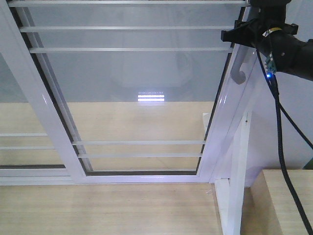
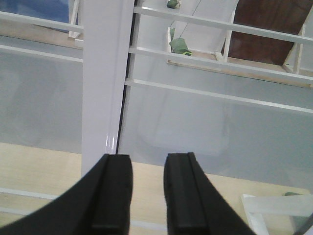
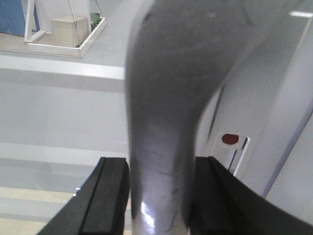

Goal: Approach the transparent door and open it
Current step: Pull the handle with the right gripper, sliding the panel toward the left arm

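The transparent door [image 1: 142,73] fills the front view: clear glass in a glossy white frame with thin white bars. Its curved grey handle [image 1: 239,73] sits on the right edge near the top. My right gripper [image 1: 244,36] is up at that handle. In the right wrist view the grey handle [image 3: 166,122] runs between the two black fingers, and my right gripper [image 3: 161,164] is shut on it. My left gripper [image 2: 148,159] is a little open with nothing between its fingers, facing a white frame upright [image 2: 100,73] between glass panes.
A slanted white post [image 1: 239,161] stands just right of the door. A black cable [image 1: 283,147] hangs from the right arm. A light wooden block [image 1: 288,196] lies at the lower right, wooden floor [image 1: 107,210] below. A lock plate with a red dot [image 3: 232,139] is beside the handle.
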Robot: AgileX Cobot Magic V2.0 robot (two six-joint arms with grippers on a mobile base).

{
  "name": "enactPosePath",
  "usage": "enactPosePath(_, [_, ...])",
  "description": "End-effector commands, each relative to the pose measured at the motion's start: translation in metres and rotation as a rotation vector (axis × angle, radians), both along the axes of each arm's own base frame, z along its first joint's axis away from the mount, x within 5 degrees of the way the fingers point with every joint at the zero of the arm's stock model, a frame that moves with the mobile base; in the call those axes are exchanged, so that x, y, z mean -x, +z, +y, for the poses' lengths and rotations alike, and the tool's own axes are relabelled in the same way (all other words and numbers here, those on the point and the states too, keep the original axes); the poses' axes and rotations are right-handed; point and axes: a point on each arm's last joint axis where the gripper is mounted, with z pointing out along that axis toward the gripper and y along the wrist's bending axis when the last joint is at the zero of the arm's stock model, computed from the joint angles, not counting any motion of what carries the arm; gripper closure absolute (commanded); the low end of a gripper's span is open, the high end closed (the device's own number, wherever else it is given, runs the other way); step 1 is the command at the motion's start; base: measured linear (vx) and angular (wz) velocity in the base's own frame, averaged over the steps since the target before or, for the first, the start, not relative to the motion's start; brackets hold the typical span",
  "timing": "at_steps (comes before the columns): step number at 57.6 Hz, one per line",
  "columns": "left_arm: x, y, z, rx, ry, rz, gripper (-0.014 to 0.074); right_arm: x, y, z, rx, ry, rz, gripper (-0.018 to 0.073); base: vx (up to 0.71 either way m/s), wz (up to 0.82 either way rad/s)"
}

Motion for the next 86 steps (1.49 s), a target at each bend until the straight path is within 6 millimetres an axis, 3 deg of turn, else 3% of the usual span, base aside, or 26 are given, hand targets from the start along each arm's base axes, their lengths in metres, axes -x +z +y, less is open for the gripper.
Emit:
enactPosePath(1, [-0.003,0.019,0.002,0.007,0.021,-0.118,0.0270,0.006,0.033,0.016,0.012,0.048,-0.103,0.0222,0.00,0.00])
enactPosePath(15, [-0.003,0.020,0.002,0.007,0.022,-0.128,0.0270,0.012,0.034,0.047,0.036,0.130,-0.130,0.0222,0.00,0.00])
enactPosePath(39, [-0.003,0.020,0.002,0.007,0.023,-0.131,0.0270,0.018,0.035,0.069,0.024,0.179,-0.131,0.0222,0.00,0.00])
enactPosePath(57, [-0.003,0.020,0.002,0.007,0.023,-0.131,0.0270,0.027,0.035,0.098,0.010,0.248,-0.134,0.0222,0.00,0.00])
enactPosePath(73, [-0.003,0.020,0.002,0.007,0.023,-0.132,0.0270,0.047,0.035,0.142,0.002,0.359,-0.135,0.0222,0.00,0.00])
enactPosePath(79, [-0.003,0.020,0.002,0.007,0.023,-0.132,0.0270,0.051,0.042,0.141,-0.010,0.361,-0.136,0.0222,0.00,0.00])
enactPosePath(86, [-0.003,0.020,0.002,0.007,0.023,-0.132,0.0270,0.063,0.065,0.131,-0.044,0.361,-0.100,0.0223,0.00,0.00])
